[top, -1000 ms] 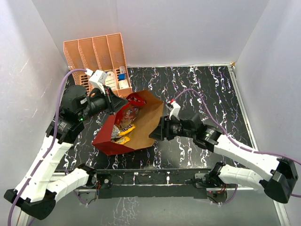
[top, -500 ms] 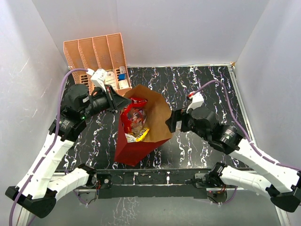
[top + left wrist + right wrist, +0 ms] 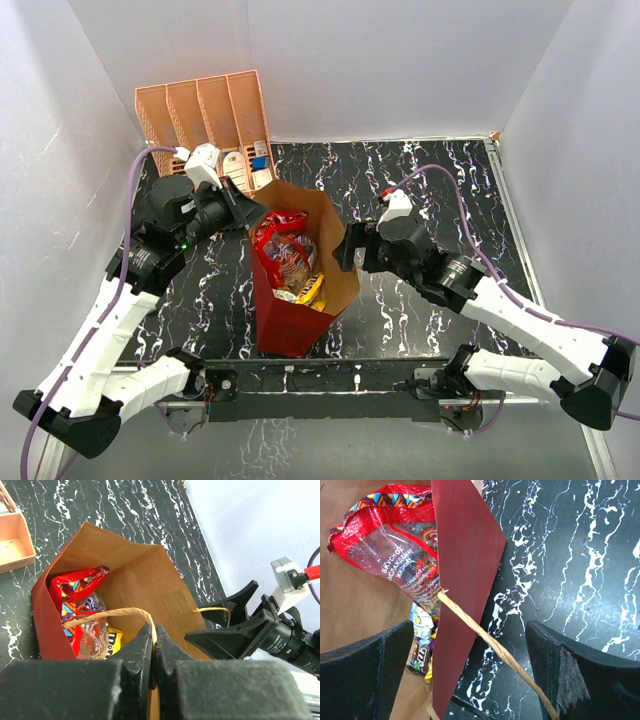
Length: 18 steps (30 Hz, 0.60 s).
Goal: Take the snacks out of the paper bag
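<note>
**Paper bag with snacks: upright, held at one handle**

The paper bag (image 3: 290,325) (dark red outside, brown inside) is standing upright with its mouth open on the black marbled table (image 3: 450,190), near the middle, between the two arms.

The snacks are lying inside it. A red-and-clear sweets bag (image 3: 283,248) is leaning toward the far-left wall. A yellow packet (image 3: 313,291) is sitting lower, toward the near side, among other small packets too hidden to sort.

The left gripper (image 3: 153,630) is pinching the tan handle loop (image 3: 107,614) at the bag's left rim, jaws closed on it.

The right gripper (image 3: 470,660) is straddling the bag's right wall with jaws spread wide — one finger over the brown inside, one over the table — and gripping nothing. The second handle (image 3: 487,641) is running between them.

A peach file rack (image 3: 205,110) is standing at the far left, just beyond the left gripper.
</note>
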Each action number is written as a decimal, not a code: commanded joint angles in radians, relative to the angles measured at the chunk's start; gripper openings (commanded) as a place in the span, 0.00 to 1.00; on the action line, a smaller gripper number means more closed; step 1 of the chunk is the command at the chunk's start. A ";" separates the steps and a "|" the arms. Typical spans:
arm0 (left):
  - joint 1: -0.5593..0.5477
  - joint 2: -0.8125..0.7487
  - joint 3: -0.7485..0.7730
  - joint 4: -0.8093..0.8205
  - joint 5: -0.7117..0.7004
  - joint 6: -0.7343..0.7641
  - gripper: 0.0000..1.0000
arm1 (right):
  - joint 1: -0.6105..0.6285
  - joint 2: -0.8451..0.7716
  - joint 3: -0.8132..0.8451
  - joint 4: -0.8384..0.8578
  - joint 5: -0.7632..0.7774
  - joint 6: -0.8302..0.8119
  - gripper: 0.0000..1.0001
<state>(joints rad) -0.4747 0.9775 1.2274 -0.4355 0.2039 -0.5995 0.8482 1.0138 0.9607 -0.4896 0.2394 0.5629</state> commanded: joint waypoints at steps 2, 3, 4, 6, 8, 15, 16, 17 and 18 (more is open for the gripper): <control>-0.002 -0.001 0.046 0.029 -0.056 -0.011 0.00 | -0.001 -0.003 0.085 0.018 0.061 0.221 0.98; -0.002 0.001 0.045 0.029 -0.055 -0.009 0.00 | -0.001 -0.005 0.095 0.023 0.044 0.244 0.98; -0.002 0.004 0.048 0.027 -0.055 -0.008 0.00 | -0.001 -0.009 0.106 0.030 0.033 0.268 0.98; -0.002 0.010 0.052 0.027 -0.051 -0.003 0.00 | -0.001 -0.016 0.116 0.045 0.032 0.336 0.98; -0.002 0.011 0.061 0.027 -0.047 0.005 0.00 | -0.001 -0.023 0.111 0.046 0.089 0.385 0.98; -0.002 0.019 0.111 0.001 -0.041 0.052 0.00 | -0.003 0.007 0.152 0.104 0.048 0.344 0.98; -0.003 0.017 0.108 0.009 -0.032 0.051 0.00 | -0.003 0.018 0.155 0.105 0.021 0.301 0.98; -0.002 0.014 0.101 0.021 -0.025 0.047 0.00 | -0.003 0.028 0.155 0.100 -0.002 0.283 0.98; -0.002 0.009 0.094 0.033 -0.021 0.044 0.00 | -0.003 0.041 0.154 0.082 -0.017 0.262 0.98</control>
<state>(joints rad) -0.4747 1.0069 1.2835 -0.4706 0.1627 -0.5652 0.8459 1.0271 1.0569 -0.4694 0.2935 0.9035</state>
